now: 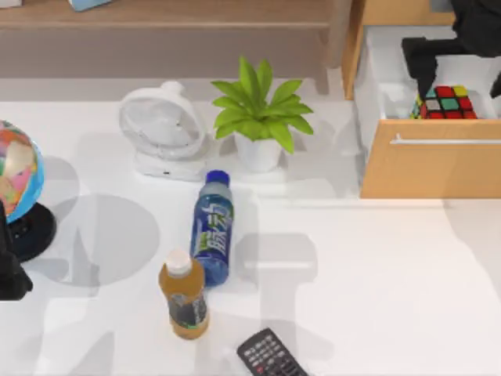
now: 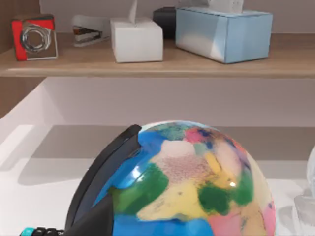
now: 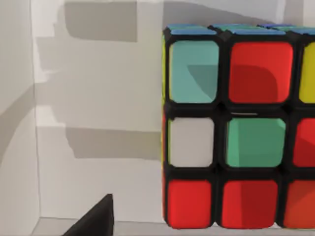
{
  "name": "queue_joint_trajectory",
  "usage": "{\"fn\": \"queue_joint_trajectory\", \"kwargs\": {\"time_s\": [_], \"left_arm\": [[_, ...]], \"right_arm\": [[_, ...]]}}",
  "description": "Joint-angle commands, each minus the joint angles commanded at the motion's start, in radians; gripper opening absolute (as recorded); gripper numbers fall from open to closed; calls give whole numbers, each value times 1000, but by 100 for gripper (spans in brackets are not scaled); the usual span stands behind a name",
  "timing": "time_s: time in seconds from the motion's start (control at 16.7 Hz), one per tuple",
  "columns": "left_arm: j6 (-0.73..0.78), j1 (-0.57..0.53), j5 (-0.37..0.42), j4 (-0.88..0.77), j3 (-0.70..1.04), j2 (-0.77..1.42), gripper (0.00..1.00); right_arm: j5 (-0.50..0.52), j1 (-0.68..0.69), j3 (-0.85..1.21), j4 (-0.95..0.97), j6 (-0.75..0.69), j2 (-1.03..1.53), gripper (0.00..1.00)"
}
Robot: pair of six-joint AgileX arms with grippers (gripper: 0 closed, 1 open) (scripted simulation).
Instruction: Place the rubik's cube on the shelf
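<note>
The rubik's cube (image 1: 446,103) lies at the front of the open orange-wood drawer (image 1: 430,164) at the table's back right. Its top face shows red, green, white, yellow and teal squares. My right gripper (image 1: 459,82) hangs open right over the cube, with one dark finger on each side of it. The right wrist view has the cube (image 3: 236,137) very close against the drawer's white floor, and one black fingertip (image 3: 96,219) beside it. The shelf (image 1: 172,16) runs along the back left as a light-brown board (image 2: 147,64). My left arm (image 1: 9,270) is parked at the left edge.
On the table stand a white fan (image 1: 160,129), a potted plant (image 1: 258,117), a blue bottle (image 1: 211,227), an orange bottle (image 1: 184,298), a remote (image 1: 270,356) and a multicoloured globe (image 1: 16,172). The shelf carries a white box (image 2: 137,39) and a blue tissue box (image 2: 224,32).
</note>
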Motion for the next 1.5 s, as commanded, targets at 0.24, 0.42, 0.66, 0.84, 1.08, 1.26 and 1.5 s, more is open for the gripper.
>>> {"fn": "queue_joint_trajectory", "kwargs": {"time_s": [0.24,0.42,0.66,0.84,1.08,1.26,1.5], "left_arm": [[0,0,0,0,0,0,100],[0,0,0,0,0,0,100],[0,0,0,0,0,0,100],[0,0,0,0,0,0,100],[0,0,0,0,0,0,100],[0,0,0,0,0,0,100],[0,0,0,0,0,0,100]], "right_arm": [[1,-3,-88,96,-4,19,100],[0,-7,-90,148,-6,59,100],[0,-8,-88,152,-6,63,100],[0,-8,-88,152,-6,63,77],[0,-8,-88,152,-6,63,47],[0,-8,-88,152,-6,63,25],[0,-8,-88,152,-6,63,0]]}}
